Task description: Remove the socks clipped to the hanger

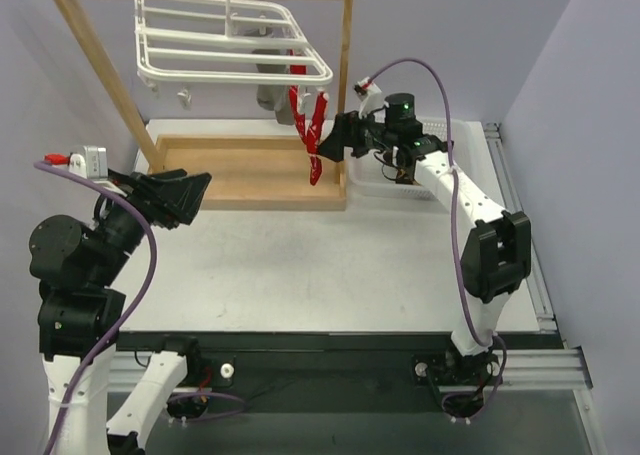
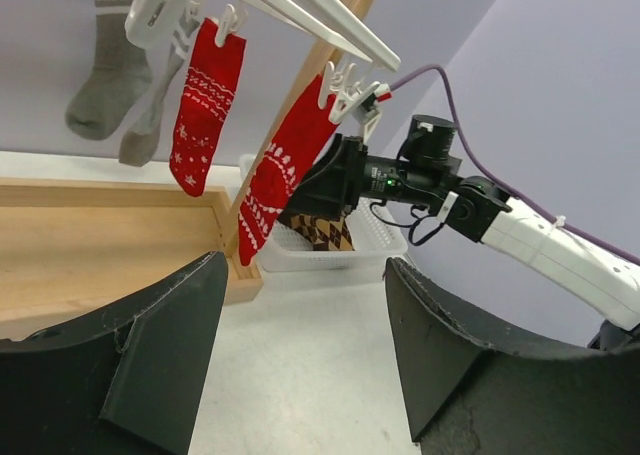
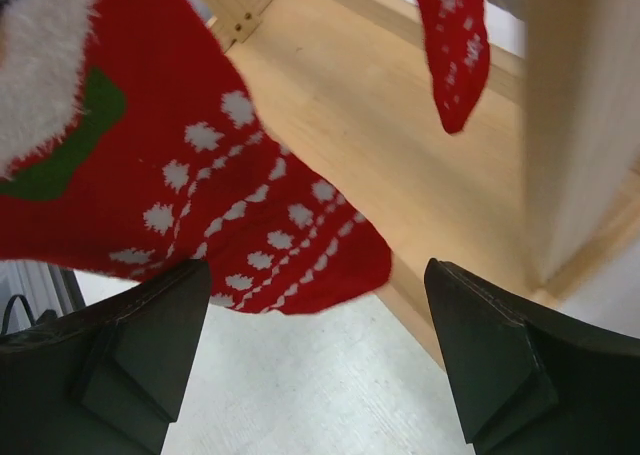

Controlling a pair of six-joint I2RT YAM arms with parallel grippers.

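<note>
Right gripper (image 1: pixel 327 148) is hovering spread wide, empty, just beside red sock (image 1: pixel 314 167) hanging clipped at white hanger's (image 1: pixel 230 45) near-right corner. Left gripper (image 1: pixel 188 193) is hanging released, empty, well apart.

The white plastic hanger (image 1: pixel 240 76) hangs by its top hook, a rectangular frame of crossbars with small clips dangling from its rim. Two red socks (image 2: pixel 205 100) with white patterning are clipped along its right side; the far one hangs straight down and the nearer red sock (image 2: pixel 285 175) slants lower beside it. Two grey socks (image 2: pixel 110 85) hang further back. Brown-and-black argyle socks (image 2: pixel 325 230) lie off the hanger in a white basket (image 2: pixel 330 262).
</note>
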